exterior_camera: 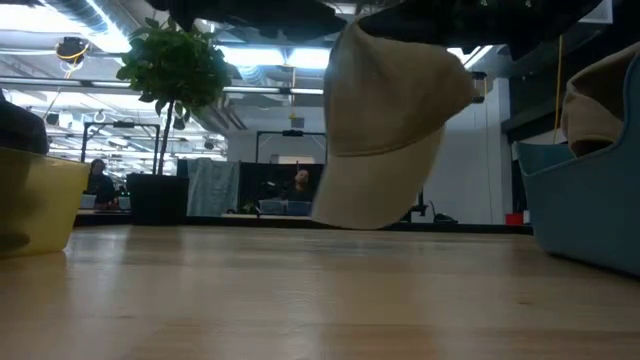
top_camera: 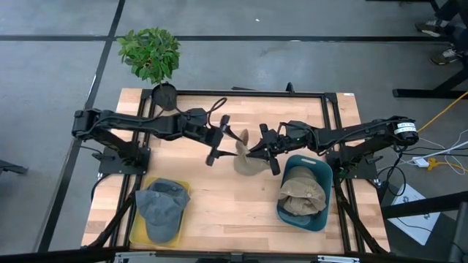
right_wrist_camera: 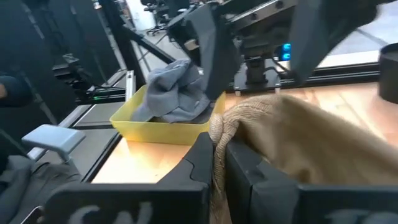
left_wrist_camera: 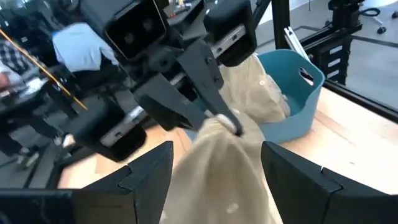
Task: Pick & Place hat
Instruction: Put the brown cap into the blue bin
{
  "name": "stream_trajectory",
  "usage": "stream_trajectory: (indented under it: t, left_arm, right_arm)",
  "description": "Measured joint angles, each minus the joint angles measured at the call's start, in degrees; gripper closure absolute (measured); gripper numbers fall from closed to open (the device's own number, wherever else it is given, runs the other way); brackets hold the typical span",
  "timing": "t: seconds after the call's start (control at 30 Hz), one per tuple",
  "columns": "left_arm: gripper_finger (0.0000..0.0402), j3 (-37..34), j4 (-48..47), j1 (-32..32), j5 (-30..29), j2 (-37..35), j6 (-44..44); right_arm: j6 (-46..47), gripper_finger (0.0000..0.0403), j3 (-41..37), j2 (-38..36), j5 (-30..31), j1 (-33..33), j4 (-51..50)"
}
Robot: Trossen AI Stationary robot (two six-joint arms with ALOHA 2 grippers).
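Jaws of the right gripper [right_wrist_camera: 219,155] were pinched on the tan hat [top_camera: 246,153] mid-tabletop, left gripper [top_camera: 216,140] spread wide; looked light, floppy cloth, so grab a bunched fold.

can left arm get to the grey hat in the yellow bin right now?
Probably yes: left tool is open and empty, and the grey hat lies uncovered in the yellow bin on its side; right tool holds the tan hat.
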Motion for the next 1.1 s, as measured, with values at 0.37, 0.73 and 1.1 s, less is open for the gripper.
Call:
stream_trajectory:
  t: [0.37,0.73,1.1]
  left_arm:
    - [0.0162,0.0,3.3,1.8,4.8,4.8,-0.5]
    - [0.0224,0.0,3.5,1.8,11.0,7.2,-0.6]
    - [0.0393,0.0,-7.4,4.2,21.4,3.5,-0.7]
  right_arm:
    - [-1.3,0.0381,0.0,0.0,-1.6,0.0,0.0]
    - [-1.2,0.0381,0.0,0.0,-1.6,0.0,-1.3]
    - [-1.3,0.0355,0.0,0.1,-1.5,0.0,-3.3]
